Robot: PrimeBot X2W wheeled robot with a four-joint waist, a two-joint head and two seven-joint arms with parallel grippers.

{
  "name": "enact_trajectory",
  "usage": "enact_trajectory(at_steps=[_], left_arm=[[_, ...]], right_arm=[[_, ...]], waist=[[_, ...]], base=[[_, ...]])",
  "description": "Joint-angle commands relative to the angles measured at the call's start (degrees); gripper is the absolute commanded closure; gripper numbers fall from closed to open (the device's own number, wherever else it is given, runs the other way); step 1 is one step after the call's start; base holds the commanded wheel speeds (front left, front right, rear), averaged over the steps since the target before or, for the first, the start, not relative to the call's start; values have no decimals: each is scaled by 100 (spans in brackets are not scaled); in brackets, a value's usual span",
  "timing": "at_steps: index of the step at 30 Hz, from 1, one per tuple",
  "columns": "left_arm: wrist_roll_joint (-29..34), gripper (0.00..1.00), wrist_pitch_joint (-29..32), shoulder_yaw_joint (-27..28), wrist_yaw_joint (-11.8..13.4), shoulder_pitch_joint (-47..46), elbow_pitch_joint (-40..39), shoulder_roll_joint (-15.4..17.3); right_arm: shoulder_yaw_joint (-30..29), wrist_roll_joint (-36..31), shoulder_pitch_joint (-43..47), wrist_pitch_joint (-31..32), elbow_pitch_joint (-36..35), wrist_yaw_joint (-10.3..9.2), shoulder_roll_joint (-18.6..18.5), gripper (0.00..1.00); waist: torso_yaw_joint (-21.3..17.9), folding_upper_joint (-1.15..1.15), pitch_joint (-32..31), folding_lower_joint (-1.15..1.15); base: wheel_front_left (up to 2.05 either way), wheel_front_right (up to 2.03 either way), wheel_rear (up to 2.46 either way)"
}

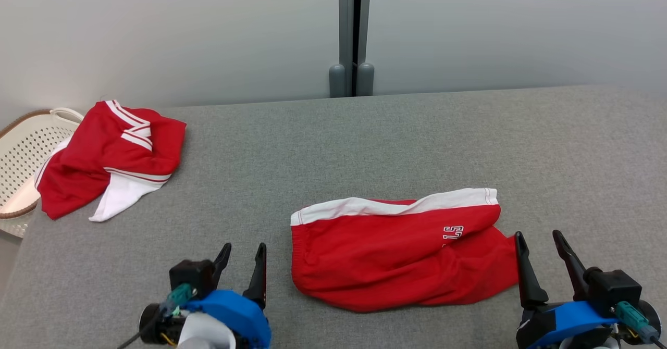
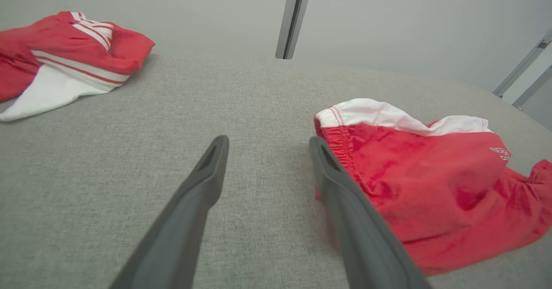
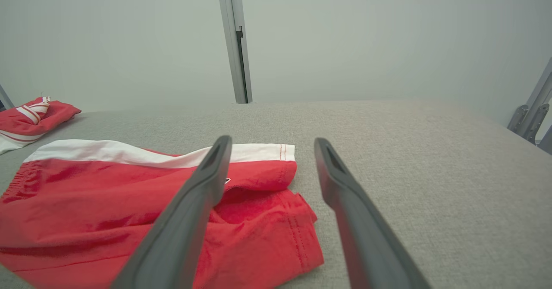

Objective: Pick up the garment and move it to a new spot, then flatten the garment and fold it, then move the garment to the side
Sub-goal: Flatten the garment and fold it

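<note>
The left fingers (image 1: 258, 278) stand spread wide with nothing between them, low over the grey surface (image 1: 365, 140) and pointing away from the robot. In the head view they sit near the left edge of the garment (image 1: 396, 255), with a strip of bare cloth-covered surface between. Seen along the left fingers (image 2: 194, 211) from the left wrist, the right-hand one crosses the gathered elastic edge of the garment (image 2: 431, 185); I cannot tell whether it touches.

The right fingers (image 1: 526, 273) are equally wide and empty. From the head, the inner one stands just at the garment's right edge. Seen along the right fingers (image 3: 189, 220) from the right wrist, that finger lies across the garment (image 3: 108, 220) near its far right corner; contact cannot be told.

The garment is a pair of red shorts with a white band along the far edge, lying roughly flat but rumpled in the near middle of the surface, between the two arms. The head view brings out small white lettering near its right end; the right wrist view gives the stitched hem.

A second garment (image 1: 109, 156), red and white, lies bunched at the far left corner, well apart from the shorts, also seen from the left wrist (image 2: 64, 51) and from the right wrist (image 3: 30, 116). The head view adds a white perforated basket (image 1: 21, 156) beyond the left edge and a grey post (image 1: 354, 31) against the wall.
</note>
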Motion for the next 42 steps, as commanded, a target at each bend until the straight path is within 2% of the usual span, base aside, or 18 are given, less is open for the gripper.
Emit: enact_trajectory(at_steps=[1, 9, 16, 29, 37, 39, 40, 41, 42], left_arm=[[-41, 0, 244, -50, -37, -238, 51, 10], [-470, 0, 1797, -159, -144, -1028, 230, -33], [-802, 0, 2520, -328, -166, -1339, 340, -77], [-1237, 0, 2834, -474, -113, -1690, 595, -102], [-1567, 2, 2796, -582, -45, -1862, 571, -107], [-1657, 8, 2809, -642, -22, -1881, 550, -108], [-1695, 15, 2819, -667, -1, -1895, 547, -108], [-1722, 26, 2825, -689, 11, -1915, 541, -107], [-1748, 44, 2824, -717, 20, -1940, 536, -106]], right_arm=[[-19, -38, -40, -20, -7, 3, -24, 0], [-24, -34, -118, -20, -1, 3, -24, 0], [-25, -17, -197, -20, -5, 3, -23, 0], [-21, 6, -320, -20, -3, 3, -24, 0], [-53, -21, -359, -20, -33, 3, -24, 0], [-55, -34, -370, -20, -37, 3, -24, 0], [-57, -40, -383, -20, -39, 3, -24, 0], [-57, -46, -392, -20, -40, 3, -24, 0], [-55, -45, -392, -20, -42, 3, -24, 0]], waist=[[-2, 0, 24, 0], [-76, 0, 168, 0], [-186, 0, 316, 0], [-332, 0, 518, 0], [-352, 0, 578, 0], [-348, 0, 592, 0], [-346, 0, 600, 0], [-344, 0, 608, 0], [-343, 0, 616, 0]], base=[[0, 0, 0], [0, 0, 0], [0, 0, 0], [0, 0, 0], [0, 0, 0], [0, 0, 0], [0, 0, 0], [0, 0, 0], [0, 0, 0]])
